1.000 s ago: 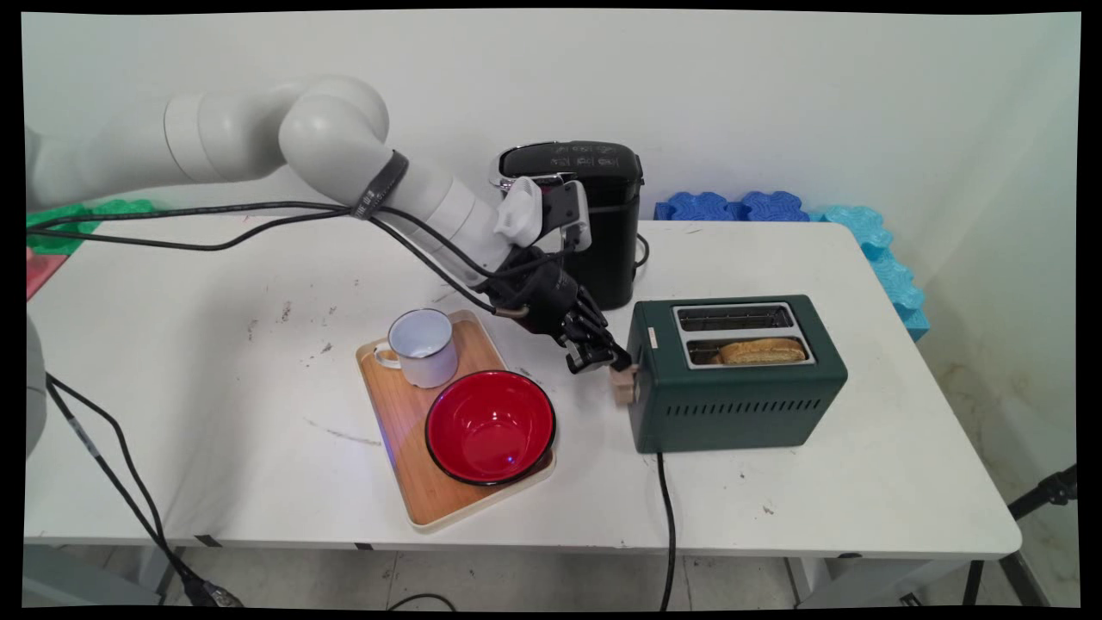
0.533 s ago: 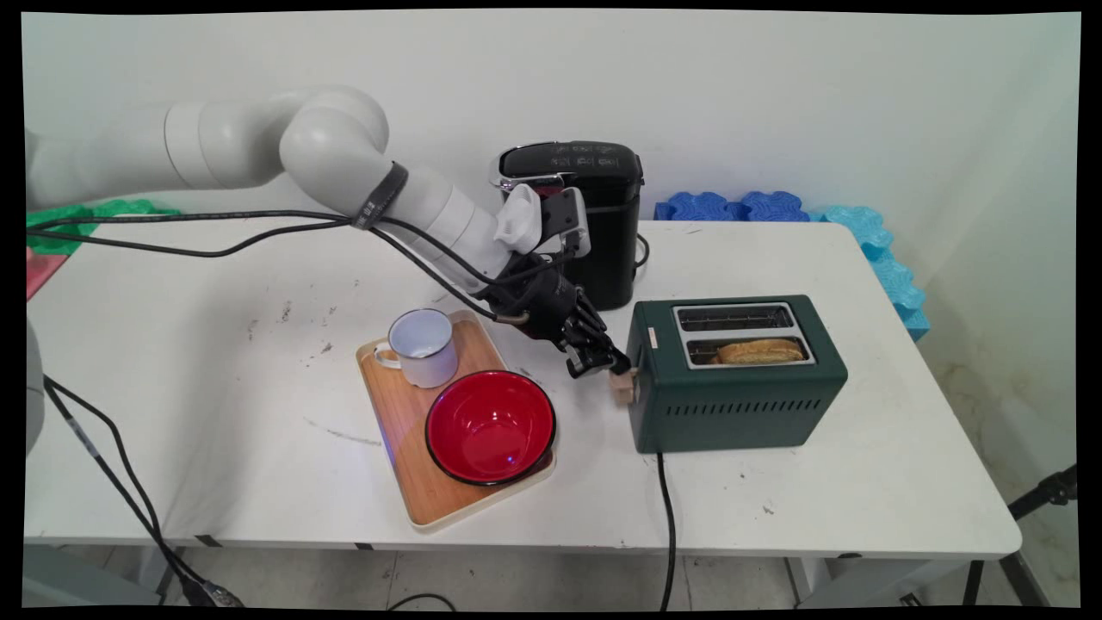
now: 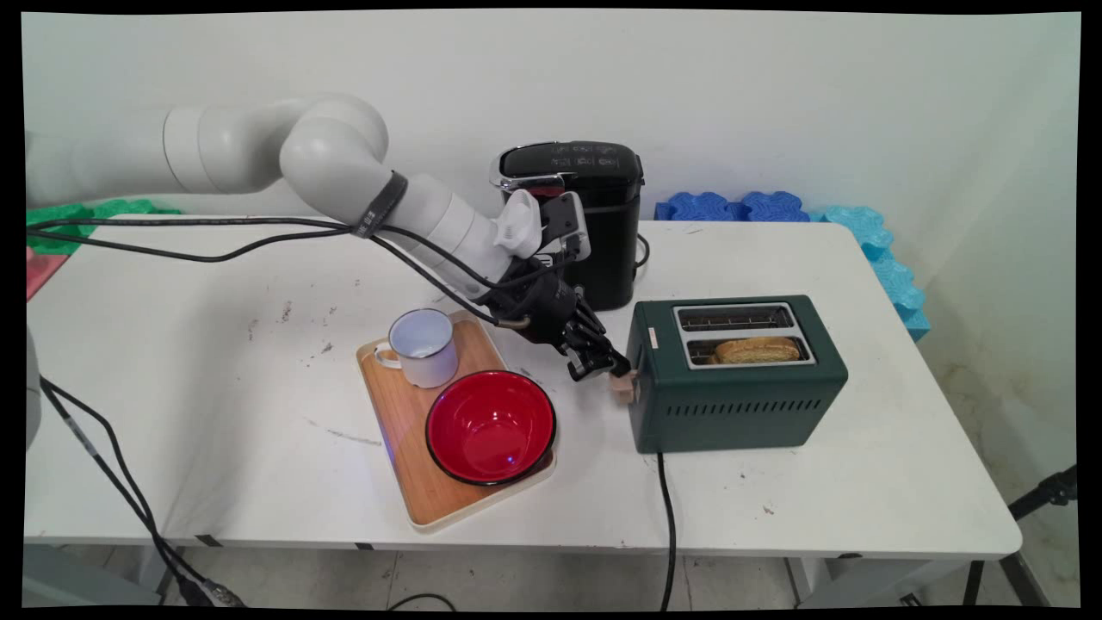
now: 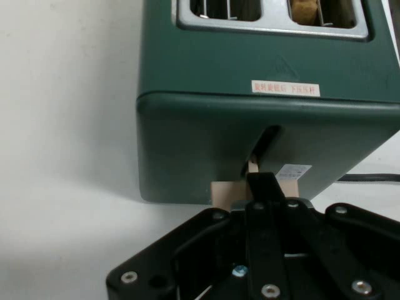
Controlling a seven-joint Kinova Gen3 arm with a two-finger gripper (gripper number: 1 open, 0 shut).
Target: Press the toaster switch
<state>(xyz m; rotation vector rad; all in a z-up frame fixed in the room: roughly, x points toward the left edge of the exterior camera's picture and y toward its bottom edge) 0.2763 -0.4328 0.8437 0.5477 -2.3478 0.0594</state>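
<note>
the arm (image 3: 344, 164) is white, built of rounded, tubular links with a bulbous elbow joint. a black band (image 3: 379, 196) wraps one link, and black cables (image 3: 198, 232) run along it and hang loose beneath. near the wrist sits a white moulded piece (image 3: 519, 222) beside a small black and silver block (image 3: 564, 222). the gripper (image 3: 603, 366) is black, with jointed linkage bars (image 4: 262, 250) fastened by small silver screws (image 4: 270, 290).
</note>
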